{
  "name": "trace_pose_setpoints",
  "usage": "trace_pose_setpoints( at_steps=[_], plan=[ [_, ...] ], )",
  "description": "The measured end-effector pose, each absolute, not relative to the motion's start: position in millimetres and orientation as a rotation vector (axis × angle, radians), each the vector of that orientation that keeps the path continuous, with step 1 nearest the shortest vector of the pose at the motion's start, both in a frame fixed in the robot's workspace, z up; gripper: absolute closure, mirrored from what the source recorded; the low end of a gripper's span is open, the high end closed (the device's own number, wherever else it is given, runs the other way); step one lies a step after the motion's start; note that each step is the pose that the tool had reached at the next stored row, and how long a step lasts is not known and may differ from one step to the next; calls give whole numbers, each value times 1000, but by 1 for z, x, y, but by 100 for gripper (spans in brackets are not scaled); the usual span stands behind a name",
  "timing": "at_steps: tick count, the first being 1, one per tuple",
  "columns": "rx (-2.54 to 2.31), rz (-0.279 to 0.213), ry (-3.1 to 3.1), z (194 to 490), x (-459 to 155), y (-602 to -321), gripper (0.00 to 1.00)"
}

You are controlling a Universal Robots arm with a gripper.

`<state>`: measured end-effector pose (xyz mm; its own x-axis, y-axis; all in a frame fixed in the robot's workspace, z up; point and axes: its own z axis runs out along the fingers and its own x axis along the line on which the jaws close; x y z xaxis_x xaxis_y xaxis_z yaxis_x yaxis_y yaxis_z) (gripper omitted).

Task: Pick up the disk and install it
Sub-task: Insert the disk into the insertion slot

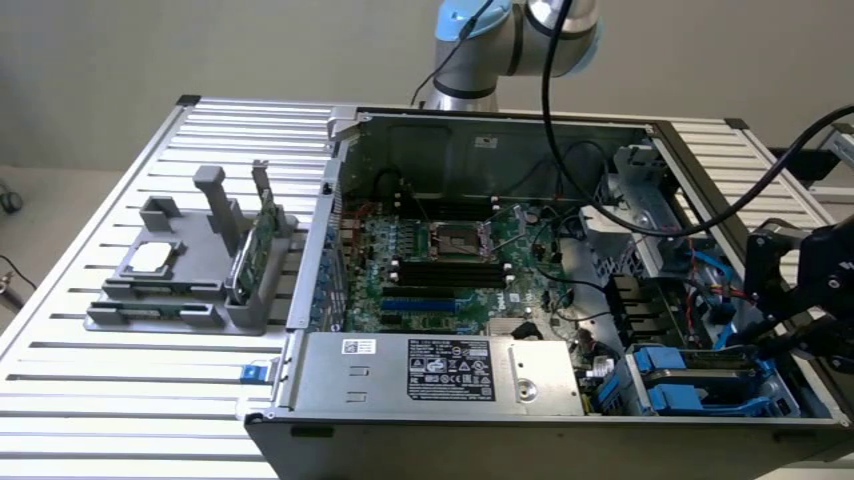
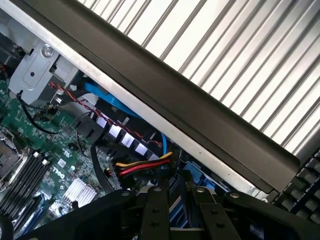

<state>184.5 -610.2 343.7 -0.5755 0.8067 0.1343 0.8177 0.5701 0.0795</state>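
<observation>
1. Surface: a slatted metal table (image 1: 80, 400) (image 2: 240, 50) carries an open case (image 1: 534, 432) (image 2: 200, 115) with its side panel off. A plain pale wall stands behind.
2. The disk (image 1: 727, 352) (image 2: 176, 210) stands on edge at the drive bay, in the near corner of the case on the exterior view's right. Its blue frame shows in the wrist view. How far it sits in the bay cannot be told.
3. The gripper (image 1: 774, 340) (image 2: 177, 192) stands over that bay, jaws partly closed and pinching the disk from both sides.
4. Blue carriers (image 1: 667, 378) sit in the bay just beside the disk.
5. A red, yellow and black cable bundle (image 2: 140, 167) lies near the fingertips; a blue cable (image 2: 110, 100) runs along the case wall.
6. The motherboard (image 1: 441, 260) (image 2: 30, 165) fills the case floor. The power supply (image 1: 441, 370) lies along the near wall, between the board and the camera.
7. A grey fixture (image 1: 174, 300) rests on the table at the exterior view's left, well apart from the gripper. It holds a chip (image 1: 154, 257) and an upright card (image 1: 254, 250).
8. The arm (image 1: 514, 40) rises behind the case.
</observation>
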Motion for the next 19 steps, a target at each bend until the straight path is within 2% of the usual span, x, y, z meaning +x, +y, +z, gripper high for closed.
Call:
trace_pose_setpoints(
  at_steps=[19],
  plan=[
    [-1438,-223,-2682,339,183,-610,75]
  ],
)
